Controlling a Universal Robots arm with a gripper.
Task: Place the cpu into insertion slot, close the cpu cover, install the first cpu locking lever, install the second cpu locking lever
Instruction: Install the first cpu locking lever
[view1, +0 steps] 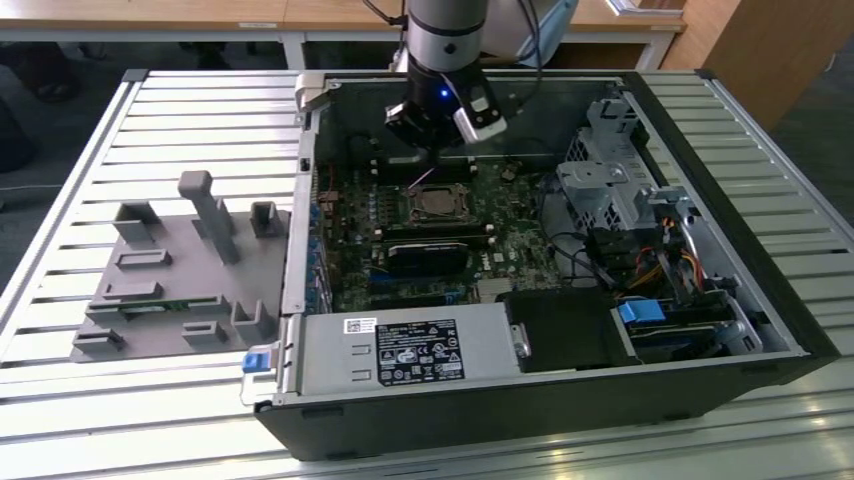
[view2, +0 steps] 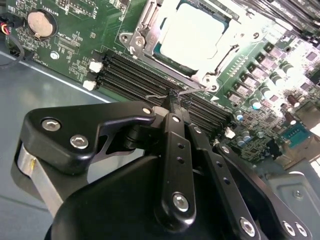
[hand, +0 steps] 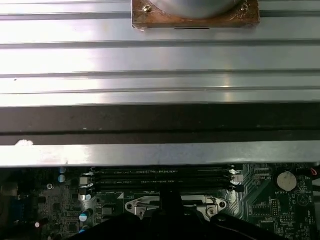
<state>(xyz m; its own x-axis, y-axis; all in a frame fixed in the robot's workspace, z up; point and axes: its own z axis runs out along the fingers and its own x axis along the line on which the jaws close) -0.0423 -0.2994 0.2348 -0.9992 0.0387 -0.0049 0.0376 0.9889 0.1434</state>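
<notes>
The cpu (view2: 192, 32), a pale silvery square, lies flat in the insertion slot (view2: 158, 48) on the green board. The cpu cover (view2: 142, 37), a grey metal frame, lies down around it. In the exterior view the cpu (view1: 438, 206) sits mid-board inside the open case. My gripper (view2: 175, 100) hovers just beside the socket, over the memory slots. Its fingers (view2: 171, 127) are pressed together on a thin wire cpu locking lever (view2: 195, 90), which sticks out on both sides of the tips. My gripper (view1: 430, 158) hangs over the socket's far edge. The socket frame (hand: 170, 204) also appears in the first wrist view.
Black memory slots (view2: 135, 72) run beside the socket. A long black block (view1: 427, 252), a power supply (view1: 400, 350) and a metal drive cage (view1: 607, 190) crowd the case. A grey fixture plate (view1: 174, 270) lies at the exterior view's left. The case wall (hand: 160, 155) stands close by.
</notes>
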